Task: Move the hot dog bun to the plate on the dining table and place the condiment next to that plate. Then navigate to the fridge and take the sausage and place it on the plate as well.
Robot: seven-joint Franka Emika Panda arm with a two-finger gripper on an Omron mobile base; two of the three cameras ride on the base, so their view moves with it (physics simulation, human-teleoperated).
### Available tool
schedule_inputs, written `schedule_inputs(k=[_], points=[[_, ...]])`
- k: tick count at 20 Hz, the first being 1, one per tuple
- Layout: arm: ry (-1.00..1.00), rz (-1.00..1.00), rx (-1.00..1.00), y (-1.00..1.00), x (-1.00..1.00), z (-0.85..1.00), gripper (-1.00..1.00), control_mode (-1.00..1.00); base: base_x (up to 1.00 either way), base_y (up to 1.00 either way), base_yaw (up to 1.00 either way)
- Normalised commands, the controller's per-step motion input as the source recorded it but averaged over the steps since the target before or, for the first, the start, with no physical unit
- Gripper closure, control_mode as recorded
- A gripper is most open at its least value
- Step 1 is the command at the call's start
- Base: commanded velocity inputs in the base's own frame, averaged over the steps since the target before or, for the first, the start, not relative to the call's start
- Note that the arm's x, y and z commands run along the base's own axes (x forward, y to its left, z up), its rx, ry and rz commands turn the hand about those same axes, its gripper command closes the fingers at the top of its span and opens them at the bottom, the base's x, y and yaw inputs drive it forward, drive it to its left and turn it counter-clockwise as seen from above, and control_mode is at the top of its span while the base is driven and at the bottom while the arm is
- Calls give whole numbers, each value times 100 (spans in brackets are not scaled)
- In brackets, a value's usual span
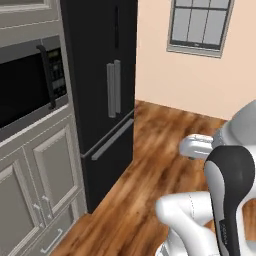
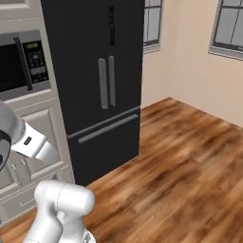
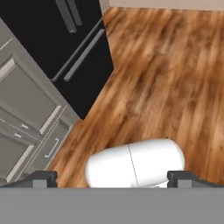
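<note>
Presently, the fridge is being faced with doors shut, the sausage presumably hidden inside, while the gripper is being held empty, jaws spread wide above the floor, ready for the handle.

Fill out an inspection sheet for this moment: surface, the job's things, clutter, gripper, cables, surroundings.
Surface: wooden floor, bare where visible.
Job's things: fridge closed, both upper doors and the lower drawer shut; bun, plate, condiment and sausage: nothing seen.
Clutter: nothing seen.
Gripper: gripper open, empty, aimed down at the floor beside the fridge's base.
Cables: nothing seen.
Surroundings: built-in microwave and grey cabinets left of the fridge; windows in the beige wall.
</note>
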Motion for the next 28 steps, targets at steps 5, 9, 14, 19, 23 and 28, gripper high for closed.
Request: schedule_inputs(k=[5,9,14,19,23,28], points=[[0,0,0,0,0,0,-100,100,53,-53,40],[0,0,0,0,0,0,-100,100,42,-53,39],[0,0,0,0,0,0,-100,100,37,-56,40],[0,0,0,0,0,0,-100,100,29,-61,43],[0,0,0,0,0,0,-100,100,25,-62,42],[0,0,0,0,0,0,-100,100,36,-69,44]])
